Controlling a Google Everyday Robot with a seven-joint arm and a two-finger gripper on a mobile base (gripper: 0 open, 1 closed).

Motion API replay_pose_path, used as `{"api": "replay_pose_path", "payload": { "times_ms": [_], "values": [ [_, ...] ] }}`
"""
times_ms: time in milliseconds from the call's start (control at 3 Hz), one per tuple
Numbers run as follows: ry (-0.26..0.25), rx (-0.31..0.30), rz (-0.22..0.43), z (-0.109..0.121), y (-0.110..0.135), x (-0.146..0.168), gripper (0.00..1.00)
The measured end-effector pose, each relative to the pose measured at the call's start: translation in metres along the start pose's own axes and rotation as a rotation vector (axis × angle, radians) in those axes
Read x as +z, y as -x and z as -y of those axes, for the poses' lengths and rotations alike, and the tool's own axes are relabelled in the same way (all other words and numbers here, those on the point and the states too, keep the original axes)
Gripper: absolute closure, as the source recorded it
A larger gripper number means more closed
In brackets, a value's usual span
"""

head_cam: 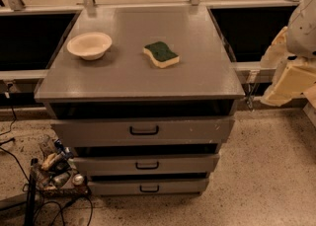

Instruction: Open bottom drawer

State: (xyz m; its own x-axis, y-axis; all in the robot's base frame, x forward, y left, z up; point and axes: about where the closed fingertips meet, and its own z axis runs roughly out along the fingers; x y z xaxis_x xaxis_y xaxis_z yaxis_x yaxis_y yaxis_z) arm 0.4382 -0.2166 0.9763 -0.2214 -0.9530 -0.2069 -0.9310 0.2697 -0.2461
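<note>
The grey cabinet [138, 79] has three drawers stacked at its front. The bottom drawer [113, 187] is the slimmest front, low near the floor, with a small black bar handle [149, 188]. Its front sits close in under the middle drawer [108, 164], and its inside is hidden. My gripper [291, 79] is the white and cream shape at the right edge, well above the cabinet top. It is well to the right of the drawers, far above the bottom handle, and touches nothing.
A cream bowl [89, 45] and a green and yellow sponge [161, 54] lie on the cabinet top. The tallest top drawer [197, 130] stands slightly out. Cables and clutter [57, 168] lie on the floor at the cabinet's lower left. Speckled floor [261, 180] spreads to the right.
</note>
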Motion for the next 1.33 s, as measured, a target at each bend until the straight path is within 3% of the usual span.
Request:
{"api": "replay_pose_path", "payload": {
  "times_ms": [333,667,1000,1333],
  "values": [
    [0.000,0.000,0.000,0.0000,0.0000,0.0000,0.39],
    [0.000,0.000,0.000,0.0000,0.0000,0.0000,0.16],
    [0.000,0.000,0.000,0.0000,0.0000,0.0000,0.00],
    [0.000,0.000,0.000,0.0000,0.0000,0.0000,0.26]
  ]
}}
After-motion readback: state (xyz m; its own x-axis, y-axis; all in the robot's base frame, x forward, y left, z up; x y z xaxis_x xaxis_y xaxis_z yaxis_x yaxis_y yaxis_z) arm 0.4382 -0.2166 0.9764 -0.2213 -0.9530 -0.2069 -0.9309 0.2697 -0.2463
